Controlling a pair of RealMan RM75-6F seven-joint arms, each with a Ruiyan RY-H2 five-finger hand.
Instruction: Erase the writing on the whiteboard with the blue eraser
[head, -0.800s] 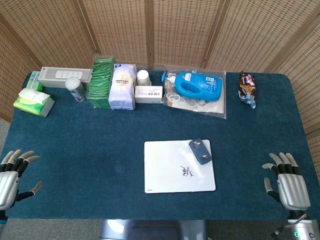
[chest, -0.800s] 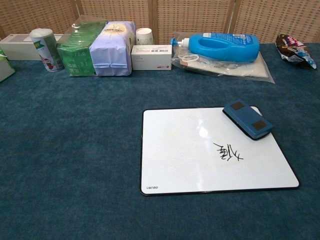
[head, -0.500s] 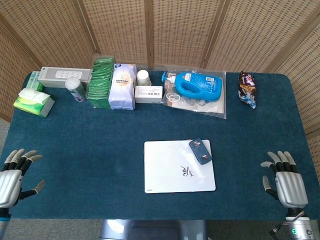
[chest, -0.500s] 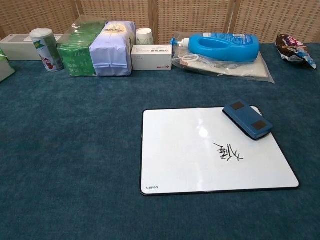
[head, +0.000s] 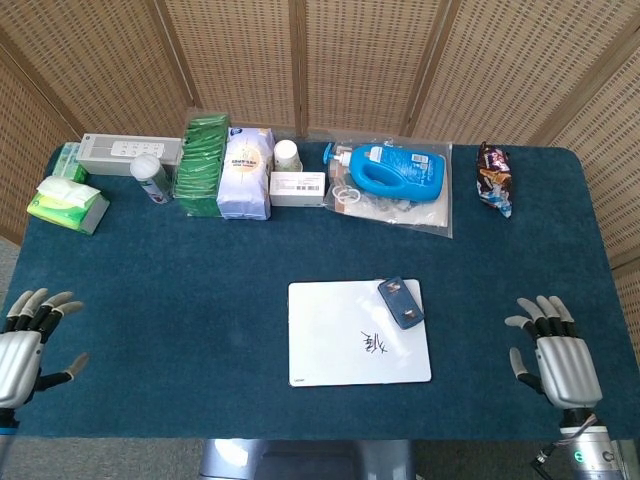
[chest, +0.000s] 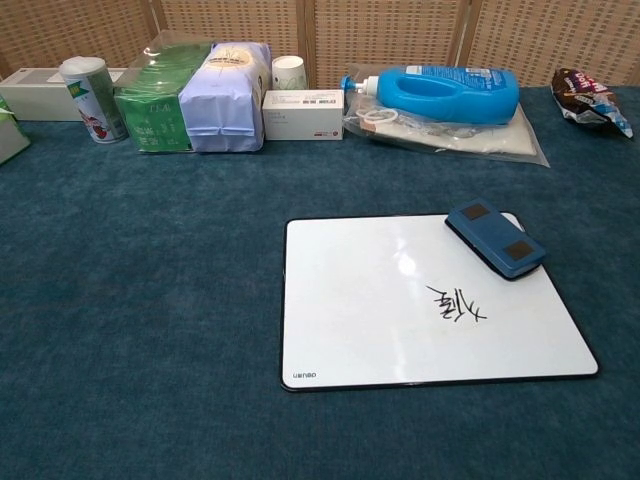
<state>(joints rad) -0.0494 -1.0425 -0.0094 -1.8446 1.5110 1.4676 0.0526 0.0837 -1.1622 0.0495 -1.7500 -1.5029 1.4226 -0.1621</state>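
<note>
Blue eraser with two dark patches on top, lying slantwise on the far right corner of the whiteboard, just beyond the black writing still on the board. Left hand and right hand well apart from the whiteboard at the near bench edge, fingers spread, holding nothing. Since the earlier frame, both hands edged slightly forward and inward toward the whiteboard; eraser and board unmoved.
</note>
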